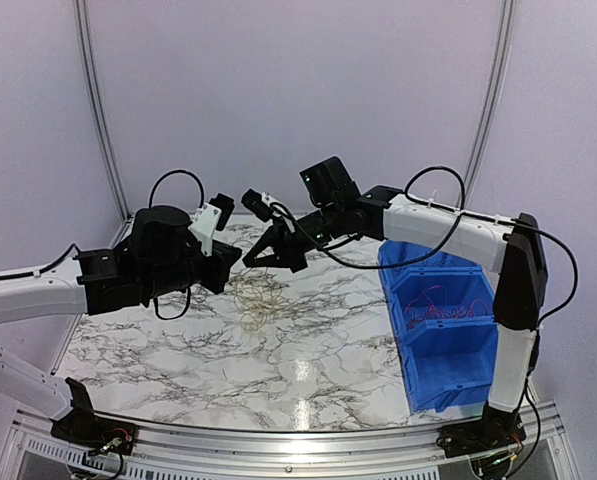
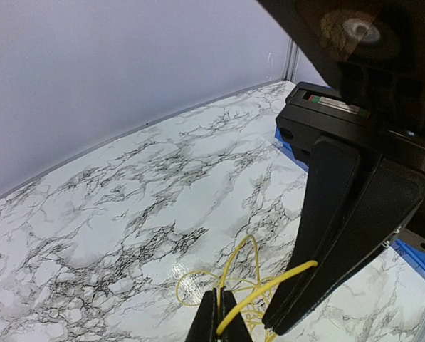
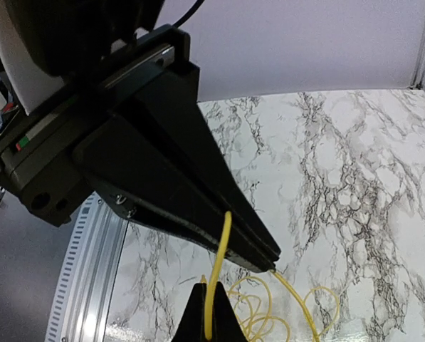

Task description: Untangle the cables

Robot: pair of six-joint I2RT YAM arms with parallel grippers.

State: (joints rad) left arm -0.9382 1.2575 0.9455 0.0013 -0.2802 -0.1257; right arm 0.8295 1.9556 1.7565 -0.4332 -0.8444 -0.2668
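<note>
From the top camera I see both arms reaching in over a marble table [image 1: 178, 350] and meeting tip to tip just past its centre, toward 12 o'clock. The left gripper [image 1: 235, 258] comes in from 9 o'clock and the right gripper [image 1: 250, 259] from 3 o'clock. Below their meeting point, toward 6 o'clock, is a loose tangle of thin pale-yellow loops, the cables [image 1: 252, 297]. From this view I cannot tell whether the tangle hangs or rests on the table, nor whether either gripper is closed. At 3 o'clock on the table stand blue bins [image 1: 458, 360], with a red cable [image 1: 440, 303] lying inside one of them.

The wrist cameras show what the top view leaves out. In the left wrist view, the left fingers [image 2: 205, 324] are pressed together at the bottom edge with a yellow cable [image 2: 269, 288] pinched between them. The cable arcs up toward 2 o'clock and vanishes into the seam of the right gripper's closed fingers. More yellow loops sit on the marble just behind.

The right wrist view gives the opposite angle. The right fingers [image 3: 194, 328] are clamped on the yellow cable, which rises toward 12 o'clock across the left gripper's fingers. A second yellow strand leaves the left gripper's closed tips and drops toward 5 o'clock into the loops on the table.
</note>
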